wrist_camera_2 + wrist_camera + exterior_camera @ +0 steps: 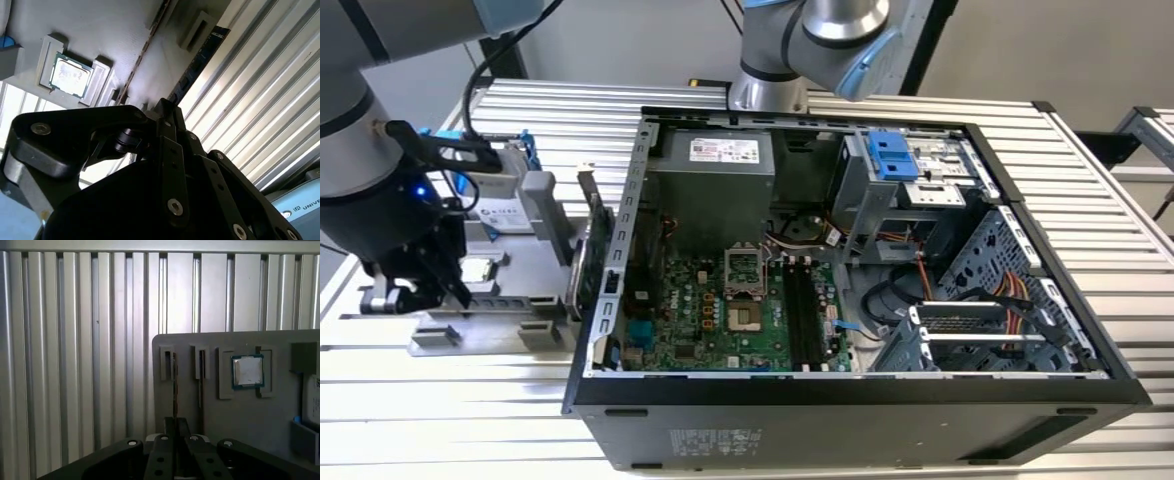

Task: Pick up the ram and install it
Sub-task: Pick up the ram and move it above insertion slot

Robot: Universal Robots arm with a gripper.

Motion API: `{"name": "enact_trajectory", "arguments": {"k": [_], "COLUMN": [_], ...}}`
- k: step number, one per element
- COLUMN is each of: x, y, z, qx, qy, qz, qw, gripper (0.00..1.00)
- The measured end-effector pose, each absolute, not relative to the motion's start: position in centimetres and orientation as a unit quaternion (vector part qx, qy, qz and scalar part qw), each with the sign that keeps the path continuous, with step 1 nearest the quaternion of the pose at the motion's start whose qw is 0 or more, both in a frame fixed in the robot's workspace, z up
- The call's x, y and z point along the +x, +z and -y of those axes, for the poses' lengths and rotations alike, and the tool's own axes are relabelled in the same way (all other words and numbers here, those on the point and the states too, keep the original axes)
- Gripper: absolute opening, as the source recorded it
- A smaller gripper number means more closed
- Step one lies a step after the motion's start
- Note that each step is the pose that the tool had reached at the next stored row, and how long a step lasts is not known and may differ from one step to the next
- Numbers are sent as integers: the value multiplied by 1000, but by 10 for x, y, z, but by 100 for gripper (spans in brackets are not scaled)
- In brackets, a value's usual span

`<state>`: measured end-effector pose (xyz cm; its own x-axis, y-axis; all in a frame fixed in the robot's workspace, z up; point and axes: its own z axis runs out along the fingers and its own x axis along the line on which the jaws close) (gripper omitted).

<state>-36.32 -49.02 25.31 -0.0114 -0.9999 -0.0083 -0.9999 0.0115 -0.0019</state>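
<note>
Black end effector (176, 422) pinches the ram (199, 64) above the grey tray (240, 415).

The bench (1081, 140) is bare ribbed metal, silvery with a soft sheen. Near its edge at the exterior view's left lies a fixture tray (250, 425) of matt grey plastic. The processor (247, 371) has a bright metal lid. The ram (200, 65) looks dark and dull. The gripper (176, 426) is matt black with shiny screws. The computer case (854, 420) is matt black outside and bare sheet metal inside.
</note>
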Motion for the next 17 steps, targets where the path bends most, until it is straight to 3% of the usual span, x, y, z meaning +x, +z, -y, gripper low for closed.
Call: {"name": "enact_trajectory", "arguments": {"k": [17], "x": [-363], "y": [266], "z": [490], "qx": [-699], "qy": [3], "qz": [-715], "qw": [4], "gripper": [0]}}
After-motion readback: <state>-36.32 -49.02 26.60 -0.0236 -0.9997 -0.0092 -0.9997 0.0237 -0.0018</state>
